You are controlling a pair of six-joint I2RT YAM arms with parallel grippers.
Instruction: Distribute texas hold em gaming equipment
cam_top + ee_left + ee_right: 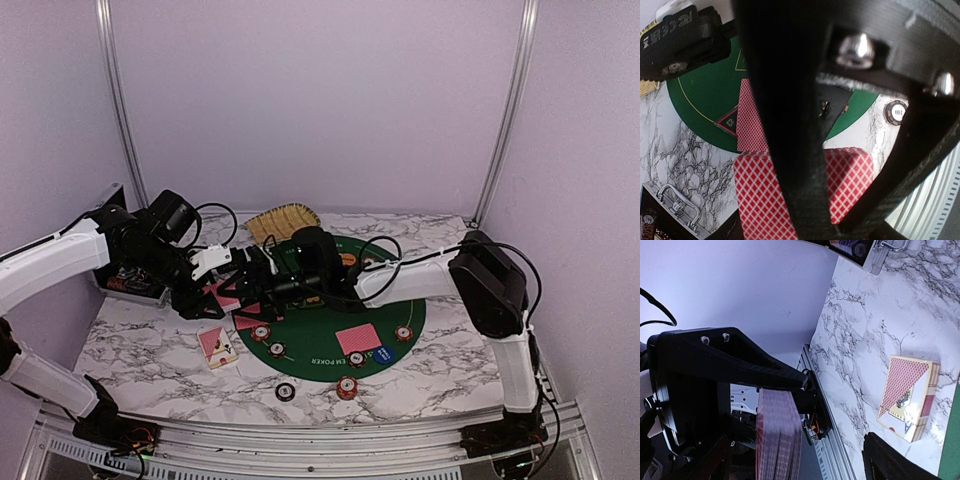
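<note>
Left wrist view puts the deck of red-backed cards directly under the camera. It is clenched in your left end effector and carried above the left rim of the green felt mat. I judge it is held aloft there so that single cards can be drawn off.

Your right end effector stands just beside the deck with its fingers spread wide, grasping nothing. Whether it touches the cards cannot be told.

On the mat lie face-down cards, a blue button just beside them, and striped chips. Two outer chips sit on the marble surface, off the mat's near rim. The card box lies on the surface left of the mat, apart from both arms.

Open room shows on the mat's far right part and on the marble to the right. Both arms crowd one spot, so a clash there is the main risk. The front rail lies near the outer chips.
</note>
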